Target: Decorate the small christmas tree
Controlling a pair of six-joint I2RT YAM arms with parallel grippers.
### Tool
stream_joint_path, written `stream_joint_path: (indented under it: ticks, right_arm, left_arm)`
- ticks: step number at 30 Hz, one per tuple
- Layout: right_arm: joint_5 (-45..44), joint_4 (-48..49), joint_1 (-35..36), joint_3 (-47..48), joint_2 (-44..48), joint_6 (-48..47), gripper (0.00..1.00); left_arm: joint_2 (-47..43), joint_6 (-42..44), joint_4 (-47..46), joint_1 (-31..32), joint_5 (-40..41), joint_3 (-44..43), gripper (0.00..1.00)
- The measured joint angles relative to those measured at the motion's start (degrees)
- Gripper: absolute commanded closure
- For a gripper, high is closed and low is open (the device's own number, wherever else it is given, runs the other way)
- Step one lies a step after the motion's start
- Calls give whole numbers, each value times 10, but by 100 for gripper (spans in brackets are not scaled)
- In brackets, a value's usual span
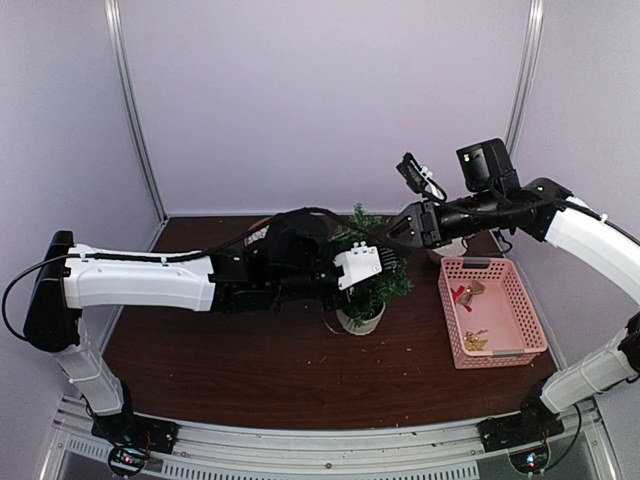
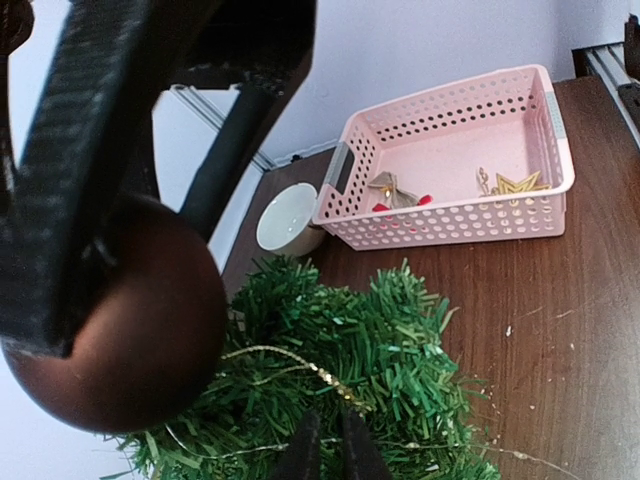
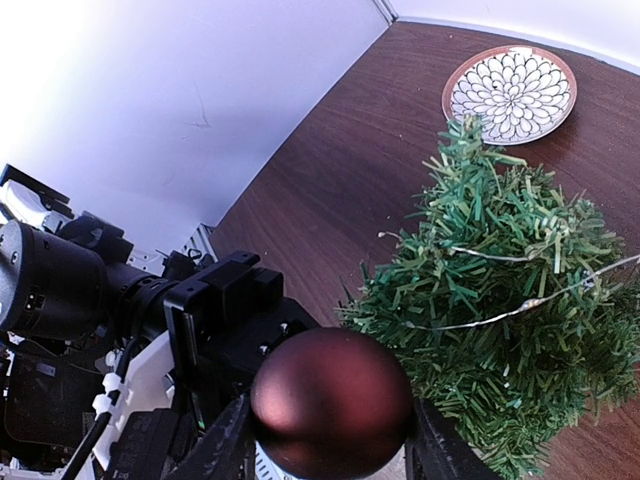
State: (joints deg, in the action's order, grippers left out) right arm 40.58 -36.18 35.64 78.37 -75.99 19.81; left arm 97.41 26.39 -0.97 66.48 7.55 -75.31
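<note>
The small christmas tree (image 1: 372,275) stands mid-table in a white pot (image 1: 360,321), with a thin wire (image 3: 520,305) draped over its green needles (image 2: 400,350). My right gripper (image 3: 330,445) is shut on a dark red bauble (image 3: 330,400) and holds it against the tree's upper side (image 1: 388,240). From the bauble (image 2: 120,320) a gold cord (image 2: 300,362) trails over the branches. It runs down to the tips of my left gripper (image 2: 328,450), whose jaws are pinched almost together there. The left gripper (image 1: 380,263) reaches into the tree from the left.
A pink perforated basket (image 1: 520,300) at the right holds red and gold ornaments (image 2: 400,190). A small white cup (image 2: 288,220) stands between basket (image 2: 440,230) and tree. A patterned plate (image 3: 510,92) lies behind the tree. Both arms cross closely over the tree.
</note>
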Motion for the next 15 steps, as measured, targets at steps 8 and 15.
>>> stream_joint_path:
  ticks: [8,15]
  right_arm:
    - [7,0,0,0,0,0,72]
    - [12,8,0,0,0,0,72]
  left_arm:
    - [0,-9,-7,0,2,0,100]
    - [-24,-14,-7,0,2,31,100]
